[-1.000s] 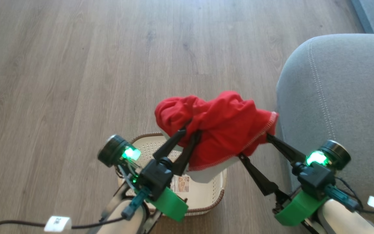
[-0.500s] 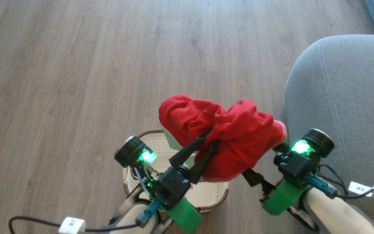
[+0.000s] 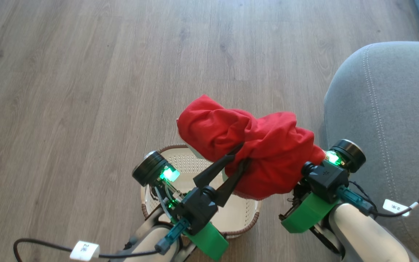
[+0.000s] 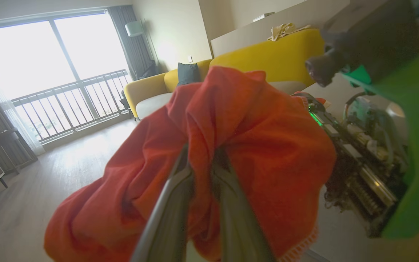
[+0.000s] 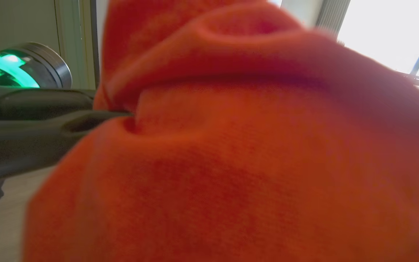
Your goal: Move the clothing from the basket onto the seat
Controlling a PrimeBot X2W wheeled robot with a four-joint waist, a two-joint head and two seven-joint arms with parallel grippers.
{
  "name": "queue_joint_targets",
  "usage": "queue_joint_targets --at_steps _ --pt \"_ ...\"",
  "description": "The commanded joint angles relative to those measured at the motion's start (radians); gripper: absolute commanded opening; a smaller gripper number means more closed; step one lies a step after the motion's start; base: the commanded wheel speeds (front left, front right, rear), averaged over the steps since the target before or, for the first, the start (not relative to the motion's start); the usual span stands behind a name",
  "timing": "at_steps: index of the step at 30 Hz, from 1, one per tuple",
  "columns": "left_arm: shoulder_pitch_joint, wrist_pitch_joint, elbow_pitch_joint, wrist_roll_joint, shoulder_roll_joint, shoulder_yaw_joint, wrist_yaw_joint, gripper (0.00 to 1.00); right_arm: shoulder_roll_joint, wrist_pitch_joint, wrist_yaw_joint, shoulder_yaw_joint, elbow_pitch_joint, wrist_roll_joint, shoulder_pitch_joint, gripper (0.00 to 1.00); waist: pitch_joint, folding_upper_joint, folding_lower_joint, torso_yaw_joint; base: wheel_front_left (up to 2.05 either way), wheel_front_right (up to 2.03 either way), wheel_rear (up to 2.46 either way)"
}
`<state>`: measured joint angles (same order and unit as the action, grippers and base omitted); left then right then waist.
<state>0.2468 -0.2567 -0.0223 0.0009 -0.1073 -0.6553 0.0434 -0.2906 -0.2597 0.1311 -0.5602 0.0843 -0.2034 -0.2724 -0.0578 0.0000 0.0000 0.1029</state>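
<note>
The clothing [image 3: 253, 145] is out of the basket [image 3: 184, 165], not yet on the seat [image 3: 395, 109] at right. The left gripper [image 3: 243, 154] clamps it; the right gripper [image 3: 322, 176] is closed, fingertips hidden.

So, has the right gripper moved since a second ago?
Yes: the right gripper has shifted left, away from the seat and toward the basket, into the clothing.

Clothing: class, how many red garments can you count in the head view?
1: a red garment bunched above the basket, pinched by the left fingers. Its folds may hide another; the basket's visible floor holds none.
</note>
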Motion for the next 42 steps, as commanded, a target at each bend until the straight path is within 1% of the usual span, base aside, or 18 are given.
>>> queue_joint_targets --at_steps 1,7,9,10,11,12,13,16,17,18,30,37,42 --pt "0.037 -0.005 -0.029 -0.004 -0.010 0.024 -0.008 0.00 0.008 -0.002 0.000 0.004 -0.044 -0.003 -0.007 0.00 0.002 0.0000 0.0000 0.000 0.00 0.00 0.00" --pt "0.030 -0.005 -0.029 -0.006 -0.011 0.020 -0.015 0.00 0.010 -0.002 0.000 0.035 -0.059 -0.009 0.010 0.00 0.011 0.0000 0.0000 -0.003 0.00 0.00 0.00" --pt "0.028 -0.005 -0.028 -0.007 -0.010 0.020 -0.017 0.31 0.008 -0.002 0.000 0.038 -0.064 -0.008 0.013 0.00 0.014 0.0000 0.0000 -0.004 0.00 0.00 0.00" --pt "0.028 -0.005 -0.028 -0.007 -0.010 0.020 -0.017 0.31 0.008 -0.002 0.000 0.038 -0.064 -0.008 0.013 0.00 0.014 0.0000 0.0000 -0.004 0.00 0.00 0.00" --pt "0.028 -0.005 -0.026 -0.006 -0.009 0.019 -0.019 0.40 0.006 -0.002 0.000 0.039 -0.066 -0.008 0.013 0.00 0.014 0.0000 0.0000 -0.004 0.00 0.00 0.00" --pt "0.028 -0.005 -0.025 -0.005 -0.009 0.020 -0.022 0.47 0.005 -0.002 0.000 0.041 -0.068 -0.006 0.014 0.00 0.015 0.0000 0.0000 -0.005 0.00 0.00 0.00" --pt "0.027 -0.005 -0.022 -0.005 -0.008 0.021 -0.026 0.61 0.004 -0.002 0.000 0.043 -0.070 -0.005 0.014 0.00 0.016 0.0000 0.0000 -0.005 0.00 0.00 0.00" --pt "0.029 -0.005 -0.018 -0.003 -0.008 0.023 -0.034 0.85 0.002 -0.002 0.000 0.055 -0.077 0.002 0.014 0.00 0.013 0.0000 0.0000 -0.006 0.00 0.00 0.00" --pt "0.030 -0.005 -0.017 -0.004 -0.008 0.025 -0.038 0.98 0.000 -0.002 0.000 0.066 -0.081 0.008 0.013 0.00 0.010 0.0000 0.0000 -0.006 0.00 0.00 0.00" --pt "0.028 -0.005 -0.013 -0.007 -0.008 0.027 -0.039 1.00 -0.001 -0.002 0.000 0.074 -0.082 0.011 0.013 0.00 0.009 0.0000 0.0000 -0.005 0.00 0.00 0.00" --pt "0.017 -0.005 0.031 -0.013 -0.010 0.035 -0.041 1.00 -0.038 -0.002 0.000 0.198 -0.103 0.047 0.021 0.00 0.017 0.0000 0.0000 -0.005 0.00 0.00 0.00" --pt "-0.002 -0.005 0.080 -0.018 -0.017 0.035 -0.029 1.00 -0.060 -0.002 0.000 0.280 -0.117 0.067 0.045 0.00 0.022 0.0000 0.0000 -0.010 0.00 0.00 0.00" --pt "-0.026 -0.005 0.125 -0.029 -0.017 0.036 -0.010 1.00 -0.066 -0.002 0.000 0.345 -0.122 0.079 0.077 0.00 0.025 0.0000 0.0000 -0.021 0.00 0.00 0.00"
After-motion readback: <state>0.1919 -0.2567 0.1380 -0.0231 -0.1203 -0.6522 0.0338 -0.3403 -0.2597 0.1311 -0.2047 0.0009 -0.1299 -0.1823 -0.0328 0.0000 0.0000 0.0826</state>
